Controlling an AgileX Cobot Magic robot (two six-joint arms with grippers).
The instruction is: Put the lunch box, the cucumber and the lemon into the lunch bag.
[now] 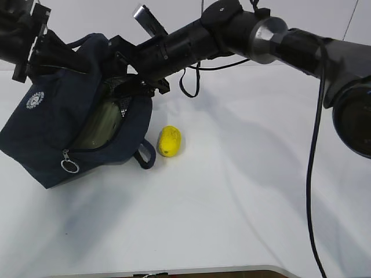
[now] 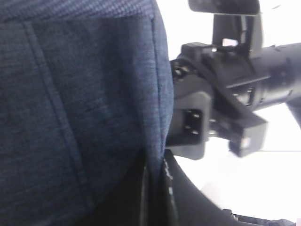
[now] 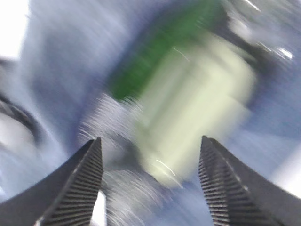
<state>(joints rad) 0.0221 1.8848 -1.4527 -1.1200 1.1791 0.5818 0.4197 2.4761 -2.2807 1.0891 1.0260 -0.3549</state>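
The navy lunch bag (image 1: 46,127) is tilted up at the left, its zipper open. My left gripper (image 1: 68,57) is shut on the bag's upper edge; in the left wrist view its fingers (image 2: 165,188) pinch the fabric (image 2: 70,94). The pale green-lidded lunch box (image 1: 103,124) lies inside the bag. My right gripper (image 1: 130,78) is at the bag's mouth, open and empty (image 3: 150,139). Its blurred view shows the lunch box (image 3: 197,103) and the dark green cucumber (image 3: 164,52) beside it inside the bag. The yellow lemon (image 1: 169,141) lies on the table just right of the bag.
The white table (image 1: 243,191) runs to its front edge at the bottom. The right arm (image 1: 261,35) crosses from the upper right, with a black cable (image 1: 313,162) hanging down. A bag handle loop (image 1: 146,155) lies next to the lemon. The zipper's ring pull (image 1: 69,167) hangs at the front.
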